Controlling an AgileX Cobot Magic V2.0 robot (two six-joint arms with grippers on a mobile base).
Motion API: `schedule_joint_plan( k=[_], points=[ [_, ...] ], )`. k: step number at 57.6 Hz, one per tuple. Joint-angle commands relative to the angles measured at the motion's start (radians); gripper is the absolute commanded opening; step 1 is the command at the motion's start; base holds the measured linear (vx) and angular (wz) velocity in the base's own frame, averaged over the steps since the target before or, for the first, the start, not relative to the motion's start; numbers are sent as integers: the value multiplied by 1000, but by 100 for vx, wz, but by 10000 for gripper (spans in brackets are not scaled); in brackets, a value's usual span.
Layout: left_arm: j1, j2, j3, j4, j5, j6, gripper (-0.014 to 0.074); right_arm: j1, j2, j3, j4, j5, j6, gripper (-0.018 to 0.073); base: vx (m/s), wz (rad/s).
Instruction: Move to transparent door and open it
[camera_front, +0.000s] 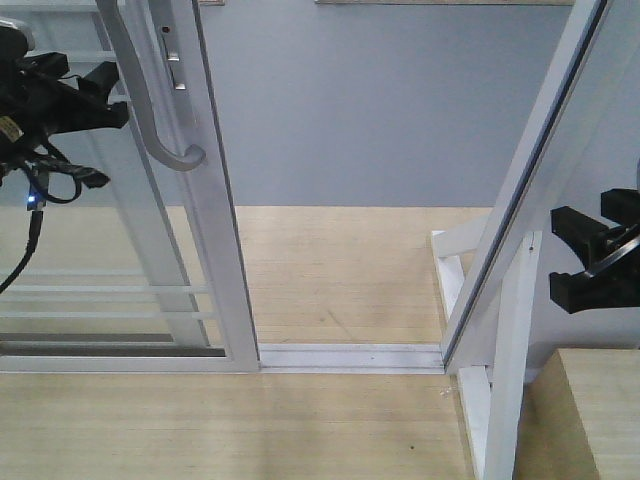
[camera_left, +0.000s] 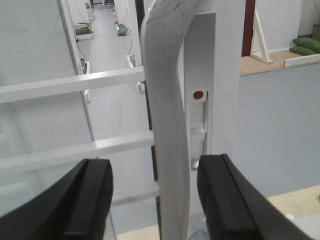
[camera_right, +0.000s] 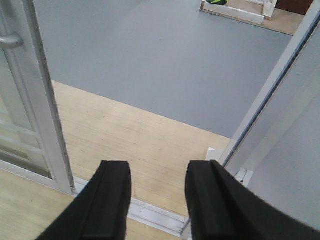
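The transparent door (camera_front: 215, 200), a white-framed glass panel with horizontal bars, stands at the left, with an open gap to its right. Its curved grey handle (camera_front: 140, 90) hangs beside the lock plate (camera_front: 176, 70). My left gripper (camera_front: 108, 95) is open at the handle. In the left wrist view the handle (camera_left: 167, 125) runs between the two black fingers of the left gripper (camera_left: 155, 200), nearer the right one and not pinched. My right gripper (camera_front: 572, 258) is open and empty at the right, and in the right wrist view the right gripper (camera_right: 157, 195) hangs above the floor track; the door frame (camera_right: 42, 100) shows there too.
A white floor track (camera_front: 350, 355) crosses the opening. A slanted white frame post (camera_front: 520, 200) with a white wooden brace (camera_front: 505, 370) bounds the right side. A pale wooden block (camera_front: 590, 410) sits at the lower right. Grey floor (camera_front: 380, 110) lies beyond.
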Motion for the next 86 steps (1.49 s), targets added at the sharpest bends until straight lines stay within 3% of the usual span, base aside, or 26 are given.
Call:
schedule_joint_plan(
  k=[1, 18, 28, 33, 40, 44, 54, 69, 79, 86],
  points=[
    [-4, -2, -74, -10, -99, -23, 504, -4, -6, -30, -39, -56, 3, 347, 0, 0],
    [-4, 141, -211, -11, -99, -20, 501, -4, -6, -30, -39, -56, 3, 347, 0, 0],
    [0, 215, -284, -25, -109, 51, 464, -4, -6, -30, -39, -44, 3, 347, 0, 0],
    [5, 224, -294, -137, -108, 103, 437, -4, -6, -30, -39, -34, 3, 347, 0, 0],
    [15, 224, -294, -409, -108, 241, 423, -4, -6, -30, -39, -4, 3, 347, 0, 0],
    [26, 223, -294, -492, -104, 300, 423, -4, -6, -30, -41, 12, 3, 347, 0, 0],
    [48, 208, -294, -501, -75, 310, 423, -4, -6, -30, -80, 26, 3, 347, 0, 0],
    [80, 149, -294, -555, 33, 424, 423, -4, -6, -30, -94, 25, 3, 347, 0, 0],
    [82, 96, -294, -519, 137, 481, 423, -4, -6, -30, -122, 25, 3, 347, 0, 0],
    [80, 54, -285, -517, 213, 473, 423, -4, -6, -30, -147, 25, 6, 347, 0, 0]
  ],
)
